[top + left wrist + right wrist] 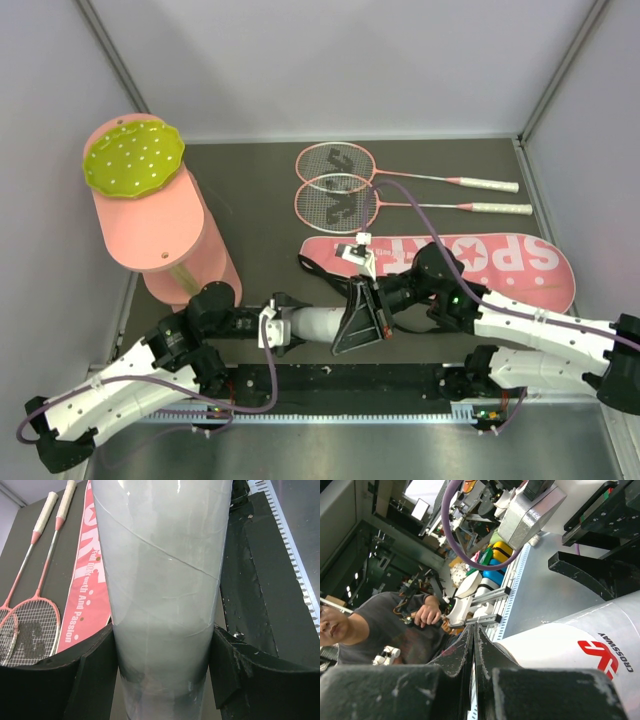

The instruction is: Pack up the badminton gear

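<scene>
White tube [318, 325]: horizontal, at bench [260, 200] front, red "CROSSWAY" mark. Pink "SPORT" bag [470, 262]: flat, behind tube. Far racket [333, 160] and near racket [335, 203]: pink-framed, flat, side by side, white handles rightward.

— What sort of place is this?
— A robotics lab: a walled test bench [260, 200], and at nine o'clock in the right wrist view a grey-shirted person [370, 635] among cabled rigs [470, 505] and aluminium rails [490, 597].

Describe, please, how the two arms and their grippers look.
Both the left arm and right arm have white shells with black joints, and a purple cable trails along each. The left gripper and right gripper are black, with broad, scuffed fingers.
</scene>
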Robot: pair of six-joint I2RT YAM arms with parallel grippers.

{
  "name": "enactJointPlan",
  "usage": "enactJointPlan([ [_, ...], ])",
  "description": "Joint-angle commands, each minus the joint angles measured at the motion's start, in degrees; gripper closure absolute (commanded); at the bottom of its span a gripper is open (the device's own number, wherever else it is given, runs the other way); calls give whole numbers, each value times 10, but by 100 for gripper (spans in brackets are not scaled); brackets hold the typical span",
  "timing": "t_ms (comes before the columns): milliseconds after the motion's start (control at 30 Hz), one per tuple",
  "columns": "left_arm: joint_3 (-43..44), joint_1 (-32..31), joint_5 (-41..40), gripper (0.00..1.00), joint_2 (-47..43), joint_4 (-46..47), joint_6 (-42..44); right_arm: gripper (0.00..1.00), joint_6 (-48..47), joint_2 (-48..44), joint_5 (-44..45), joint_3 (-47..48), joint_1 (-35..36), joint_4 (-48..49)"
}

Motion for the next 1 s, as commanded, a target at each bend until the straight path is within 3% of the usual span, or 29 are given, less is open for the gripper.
enactJointPlan([
  [0,26,-11,78,100,-12,182,-35,100,-59,34,113,3,-3,-99],
  [533,39,-11,46,100,22,135,-4,100,-163,-114,163,177,-10,-347],
  [700,40,-11,44,100,24,136,-8,100,-156,-154,159,154,-10,-340],
  [833,42,-11,47,100,32,136,-8,100,-118,-158,133,97,-10,-270],
  [967,45,-11,51,100,38,136,-15,100,-104,-128,162,53,-10,-215],
])
